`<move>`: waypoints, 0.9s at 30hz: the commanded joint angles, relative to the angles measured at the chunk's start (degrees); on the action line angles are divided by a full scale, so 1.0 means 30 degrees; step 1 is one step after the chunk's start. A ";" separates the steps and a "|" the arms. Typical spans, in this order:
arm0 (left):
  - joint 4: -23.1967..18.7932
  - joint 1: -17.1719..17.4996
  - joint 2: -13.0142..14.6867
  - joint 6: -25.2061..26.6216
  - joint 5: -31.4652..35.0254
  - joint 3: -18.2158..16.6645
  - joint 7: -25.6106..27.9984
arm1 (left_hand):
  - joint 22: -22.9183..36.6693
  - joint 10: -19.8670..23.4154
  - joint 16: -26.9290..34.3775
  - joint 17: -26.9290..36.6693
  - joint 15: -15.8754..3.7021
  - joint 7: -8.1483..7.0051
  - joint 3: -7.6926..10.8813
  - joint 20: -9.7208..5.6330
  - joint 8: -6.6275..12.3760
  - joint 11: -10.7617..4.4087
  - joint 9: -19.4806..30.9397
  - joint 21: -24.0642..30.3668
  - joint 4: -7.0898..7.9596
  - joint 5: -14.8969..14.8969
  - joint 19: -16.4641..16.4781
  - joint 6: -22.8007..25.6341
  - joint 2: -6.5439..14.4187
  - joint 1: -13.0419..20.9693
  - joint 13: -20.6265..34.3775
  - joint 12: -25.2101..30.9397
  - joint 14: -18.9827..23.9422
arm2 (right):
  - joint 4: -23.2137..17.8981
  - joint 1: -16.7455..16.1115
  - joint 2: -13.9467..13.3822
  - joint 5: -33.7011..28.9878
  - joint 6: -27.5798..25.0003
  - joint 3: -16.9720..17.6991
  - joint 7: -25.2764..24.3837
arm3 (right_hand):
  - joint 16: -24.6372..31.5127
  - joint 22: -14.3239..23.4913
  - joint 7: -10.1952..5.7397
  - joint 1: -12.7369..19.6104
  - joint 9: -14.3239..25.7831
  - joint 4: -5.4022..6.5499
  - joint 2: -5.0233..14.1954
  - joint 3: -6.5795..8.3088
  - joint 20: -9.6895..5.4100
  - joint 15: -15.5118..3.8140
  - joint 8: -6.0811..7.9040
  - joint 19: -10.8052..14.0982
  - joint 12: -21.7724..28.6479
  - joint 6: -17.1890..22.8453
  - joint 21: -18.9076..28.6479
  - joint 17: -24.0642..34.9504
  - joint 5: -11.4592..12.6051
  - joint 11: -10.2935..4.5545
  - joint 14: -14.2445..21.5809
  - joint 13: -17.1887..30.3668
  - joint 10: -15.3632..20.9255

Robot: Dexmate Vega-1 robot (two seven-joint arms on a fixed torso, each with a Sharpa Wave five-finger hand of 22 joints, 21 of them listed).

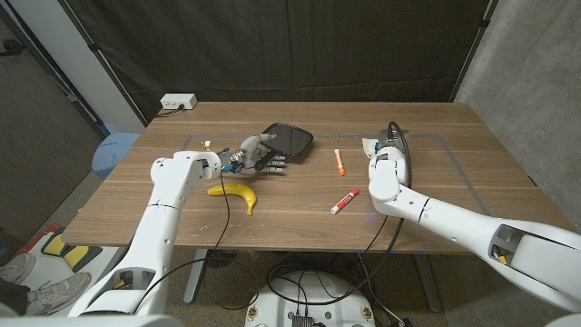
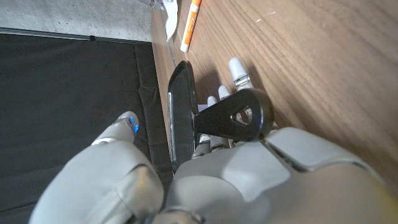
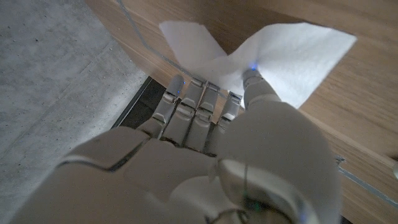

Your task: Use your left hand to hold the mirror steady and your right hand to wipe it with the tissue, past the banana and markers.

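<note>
While both arms reach in from the near corners, the scene reads as follows.

Left hand: the left hand (image 1: 256, 158) sits at about 10 o'clock from the middle of the surface (image 1: 427, 195), gripping the mirror (image 1: 289, 138); in the left wrist view the fingers (image 2: 239, 73) wrap behind its dark handle (image 2: 239, 116).

Mirror: a black, rounded-rectangle piece, lifted at a tilt, its glass end toward 1 o'clock from the hand; in the left wrist view it stands edge-on (image 2: 180, 106).

Right hand: the right hand (image 1: 388, 145) is at about 2 o'clock from the centre, over the tissue (image 1: 370, 145); in the right wrist view the fingers (image 3: 198, 102) are close together, tips on the white tissue (image 3: 292, 56). I cannot tell whether they pinch it or only press on it.

Banana: the banana (image 1: 236, 193) lies at 6 o'clock from the left hand, just beside the forearm.

Markers: one orange-and-white marker (image 1: 339, 162) lies between mirror and right hand; a red-and-white marker (image 1: 344, 201) lies at 6 o'clock from it, near.
</note>
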 commanded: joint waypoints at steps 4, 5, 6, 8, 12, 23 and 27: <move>-0.1447 0.0350 -0.0650 0.3816 -0.1676 -0.1076 -0.0442 | 0.0093 -0.2960 -0.0046 0.0070 0.1159 0.1677 -0.0886 0.1105 -0.0946 0.1266 0.0056 -0.2365 0.0228 0.0139 -0.2784 -0.2300 0.0419 -0.0554 0.0354 -0.1221 -0.3524 | -0.0717 0.1056 -0.0767 -0.1577 0.0531 -0.0855 0.3966 | -0.1978 0.0007 0.0221 -0.1160 -0.0005 0.0205 -0.0617 -0.0099 0.0503 -0.1695 -0.0024 -0.0841 0.0097 -0.3245 -0.0617 -0.1483 0.0541 0.0019 -0.2684 -0.0784 -0.3340; -0.1468 0.0336 -0.0679 0.4101 -0.1765 -0.1151 -0.0483 | 0.0086 -0.3184 -0.0063 0.0064 0.1317 0.1662 -0.1003 0.1122 -0.0919 0.1383 0.0072 -0.2590 0.0276 0.0136 -0.3033 -0.2274 0.0396 -0.0668 0.0373 -0.1291 -0.3816 | -0.0707 0.1081 -0.0745 -0.1732 0.0521 -0.0875 0.4123 | -0.2168 0.0006 0.0272 -0.1282 -0.0007 0.0217 -0.0699 -0.0137 0.0527 -0.1581 -0.0029 -0.0896 0.0116 -0.3629 -0.0686 -0.1591 0.0611 0.0038 -0.3017 -0.0868 -0.3632; -0.1525 0.0365 -0.0733 0.4263 -0.1820 -0.1240 -0.0474 | 0.0078 -0.3494 -0.0063 0.0053 0.1487 0.1709 -0.1124 0.1127 -0.0889 0.1490 0.0090 -0.2857 0.0331 0.0140 -0.3286 -0.2245 0.0408 -0.0783 0.0396 -0.1382 -0.4151 | -0.0769 0.1077 -0.0782 -0.1800 0.0634 -0.0855 0.4190 | -0.2293 0.0004 0.0335 -0.1384 -0.0007 0.0231 -0.0758 -0.0168 0.0583 -0.1497 -0.0011 -0.0975 0.0122 -0.3883 -0.0756 -0.1670 0.0673 0.0053 -0.3228 -0.0936 -0.3884; -0.1597 0.0406 -0.0786 0.4451 -0.1902 -0.1383 -0.0502 | 0.0067 -0.3673 -0.0040 0.0031 0.1649 0.1729 -0.1276 0.1108 -0.0849 0.1611 0.0110 -0.3262 0.0401 0.0153 -0.3719 -0.2193 0.0439 -0.0926 0.0421 -0.1408 -0.4515 | -0.0875 0.0968 -0.0811 -0.1813 0.0817 -0.0698 0.4084 | -0.2512 0.0008 0.0407 -0.1528 -0.0009 0.0234 -0.0848 -0.0207 0.0635 -0.1511 -0.0063 -0.1078 0.0146 -0.4620 -0.0869 -0.1818 0.0803 0.0040 -0.3585 -0.1070 -0.4354; -0.1886 0.0601 -0.0942 0.4493 -0.1993 -0.1692 -0.0447 | 0.0048 -0.4575 -0.0030 -0.0087 0.1859 0.1708 -0.1476 0.1106 -0.0987 0.1888 0.0117 -0.4118 0.0480 0.0181 -0.4231 -0.2608 0.0693 -0.1019 0.0420 -0.1677 -0.5434 | -0.1167 0.0658 -0.0896 -0.1714 0.1184 -0.0312 0.3642 | -0.2597 0.0006 0.0449 -0.1582 -0.0011 0.0215 -0.0913 -0.0224 0.0635 -0.1515 -0.0055 -0.1065 0.0169 -0.4997 -0.0916 -0.1902 0.0885 0.0046 -0.3701 -0.1147 -0.4587; -0.2860 0.1158 -0.1477 0.5170 -0.2436 -0.2409 -0.0338 | 0.0207 -1.0989 -0.0011 -0.0312 0.2102 0.1777 -0.3321 0.0911 -0.1528 0.2041 -0.0812 -1.0421 0.0818 0.0223 -0.7688 -0.8499 0.2127 -0.1272 -0.0415 -0.2145 -1.1320 | -0.1733 -0.0074 -0.1056 -0.1891 0.1552 0.0382 0.2526 | -0.2545 -0.0001 0.0537 -0.1898 -0.0020 0.0237 -0.1255 -0.0421 0.0562 -0.1738 0.0086 -0.1014 0.0386 -0.5399 -0.1037 -0.2076 0.1092 -0.0047 -0.3418 -0.1318 -0.4520; -0.3575 0.1550 -0.2204 0.5370 -0.2414 -0.2861 0.0366 | 0.0272 -1.4228 -0.0065 -0.0257 0.2070 0.1750 -0.3891 0.0819 -0.1647 0.2022 -0.0857 -1.1720 0.1117 0.0253 -1.0440 -1.1035 0.2829 -0.1548 -0.0513 -0.2266 -1.4083 | -0.1826 -0.0190 -0.1101 -0.1932 0.1705 0.0543 0.2372 | -0.2520 -0.0001 0.0598 -0.1935 -0.0022 0.0236 -0.1291 -0.0440 0.0539 -0.1743 0.0124 -0.0980 0.0424 -0.5430 -0.1058 -0.2113 0.1157 -0.0073 -0.3336 -0.1358 -0.4477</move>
